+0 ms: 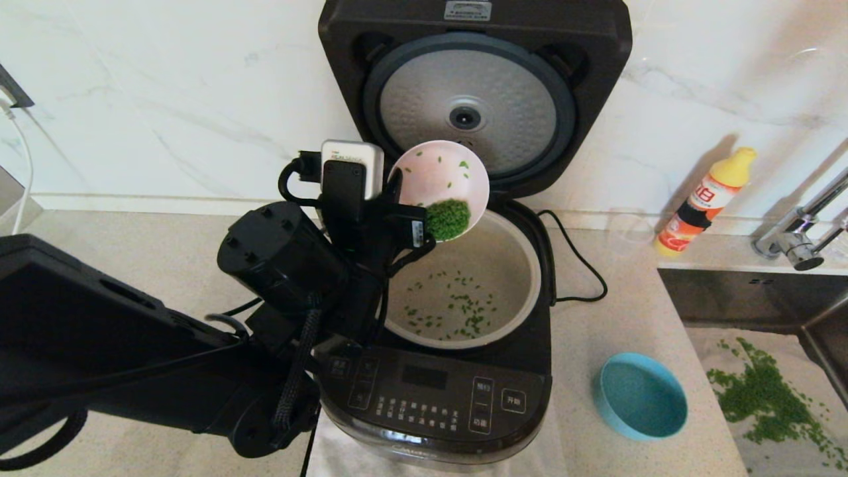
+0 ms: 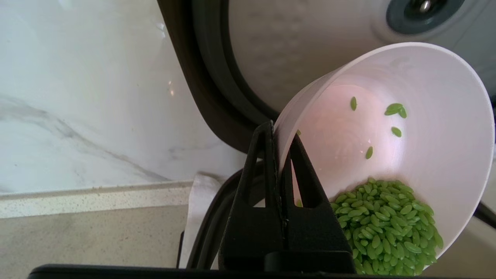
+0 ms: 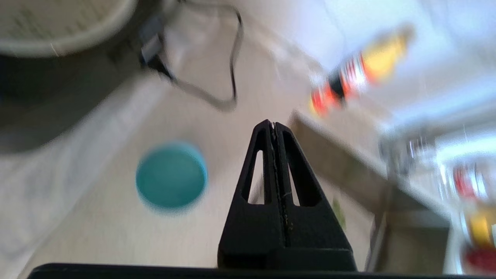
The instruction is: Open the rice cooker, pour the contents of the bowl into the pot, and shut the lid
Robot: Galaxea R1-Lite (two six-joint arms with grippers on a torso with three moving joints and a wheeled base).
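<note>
**Bowl tipped over the open cooker, grains going in**

Starting on the left: the left arm is reaching in across the counter (image 1: 165,265), and the left gripper (image 2: 279,131) is pinching the bowl's wall, one finger inside and one outside, clamped tight on the rim. The bowl (image 1: 442,179) is hanging tilted above the back-left edge of the pot, mouth facing the camera and down. Most of the grains (image 2: 383,224) are sitting heaped at the low lip of the bowl, with a few stragglers stuck higher up on the inside.

In the middle, the cooker (image 1: 437,397) is standing on the counter with its lid (image 1: 474,86) swung fully up against the marble wall, silver dimpled underside showing. The pot (image 1: 510,265) is sitting inside it, and some green grains are scattered over its bottom. The cord (image 1: 583,265) is looping out on the cooker's right.

Moving right, a blue bowl (image 1: 639,404) is resting on the counter near the cooker's front corner. A yellow-capped bottle (image 1: 705,202) is standing by the wall, and more green grains are lying in the sink (image 1: 768,391) at far right.

The right gripper (image 3: 274,126) is showing only in its own wrist view, fingers pressed together on nothing, hovering over the counter with the blue bowl just off to one side of it.
</note>
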